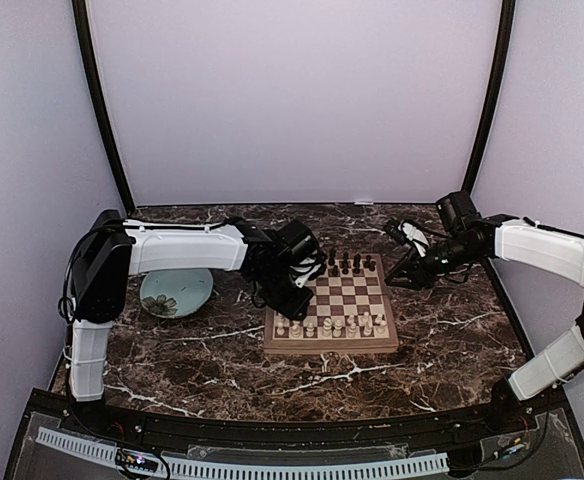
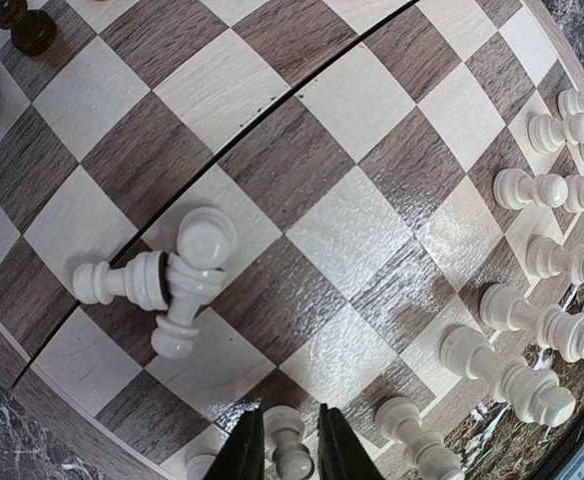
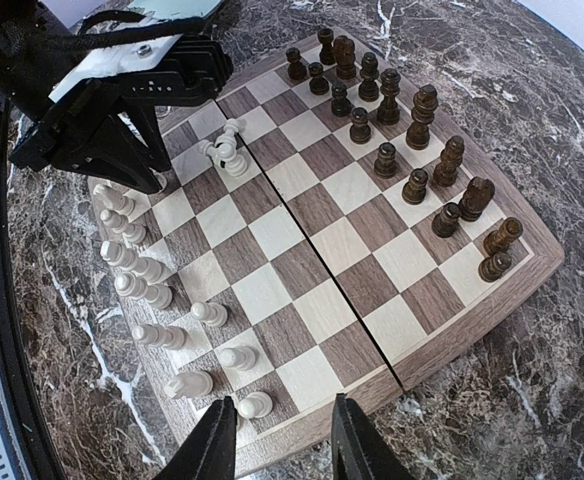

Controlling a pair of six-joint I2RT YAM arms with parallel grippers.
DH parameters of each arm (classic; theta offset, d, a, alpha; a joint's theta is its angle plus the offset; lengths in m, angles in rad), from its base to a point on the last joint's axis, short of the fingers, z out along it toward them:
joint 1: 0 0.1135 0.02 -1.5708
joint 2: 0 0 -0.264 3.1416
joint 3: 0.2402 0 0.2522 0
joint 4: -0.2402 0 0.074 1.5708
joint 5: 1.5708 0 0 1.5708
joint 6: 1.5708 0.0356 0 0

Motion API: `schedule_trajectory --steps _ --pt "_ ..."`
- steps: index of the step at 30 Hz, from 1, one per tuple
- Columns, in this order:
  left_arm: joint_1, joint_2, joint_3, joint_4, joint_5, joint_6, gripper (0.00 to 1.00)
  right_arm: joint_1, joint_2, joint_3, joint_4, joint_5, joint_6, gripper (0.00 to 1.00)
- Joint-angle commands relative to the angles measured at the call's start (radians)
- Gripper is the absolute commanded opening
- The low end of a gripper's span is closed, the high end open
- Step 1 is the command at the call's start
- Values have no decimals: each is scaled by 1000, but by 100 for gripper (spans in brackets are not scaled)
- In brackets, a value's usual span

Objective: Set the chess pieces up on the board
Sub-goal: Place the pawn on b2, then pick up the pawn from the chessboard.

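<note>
The board (image 1: 344, 297) lies in the middle of the table. Dark chess pieces (image 1: 347, 265) stand along its far rows and white ones (image 1: 332, 325) along its near rows. My left gripper (image 2: 282, 452) hangs over the board's near left corner, with an upright white pawn (image 2: 290, 440) between its fingers and a slim gap on each side. A few white pieces (image 2: 172, 280) lie tumbled together on the squares just beyond; they also show in the right wrist view (image 3: 224, 150). My right gripper (image 3: 277, 440) hovers open and empty over the board's right edge (image 3: 452, 330).
A pale-teal plate (image 1: 177, 292) sits left of the board under the left arm. Dark marble table (image 1: 222, 360) surrounds the board. Pale walls with black posts (image 1: 102, 110) close off the back and sides.
</note>
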Motion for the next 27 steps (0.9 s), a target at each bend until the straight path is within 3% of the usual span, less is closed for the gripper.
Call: schedule_trajectory --steps 1,14,18,27 --pt "-1 -4 30 -40 6 3 22 -6 2 -2 9 -4 -6 35" --pt "15 -126 128 -20 -44 15 39 8 13 26 0 12 -23 35" --pt "106 -209 117 29 -29 14 46 88 52 79 -22 106 -58 34" --pt "284 -332 -54 311 -62 36 47 275 274 310 -59 258 -53 30"
